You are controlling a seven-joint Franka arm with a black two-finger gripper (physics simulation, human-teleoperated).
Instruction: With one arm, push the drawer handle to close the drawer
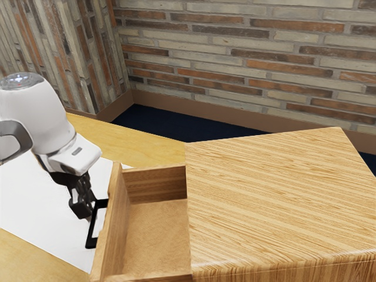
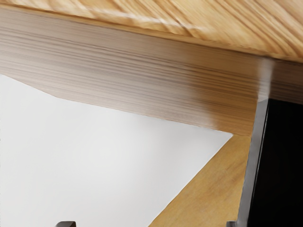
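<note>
My gripper (image 1: pixel 86 215) is lowered beside the black drawer handle (image 1: pixel 92 228), its lower end overlapping the handle's outer side; whether they touch I cannot tell. The wooden drawer (image 1: pixel 154 235) stands pulled out from the cabinet (image 1: pixel 276 200), its inside bare. In the wrist view, the fingertips of my gripper (image 2: pixel 148 224) appear wide apart with nothing held between them. A large black part of the handle (image 2: pixel 280 165) rises close to one fingertip, in front of the drawer's wooden front (image 2: pixel 123 71).
A white sheet (image 1: pixel 41 205) lies on the yellow wooden table (image 1: pixel 126 141) beneath the arm. Brick walls (image 1: pixel 247 59) stand behind, with a dark blue floor (image 1: pixel 170 123) between wall and table.
</note>
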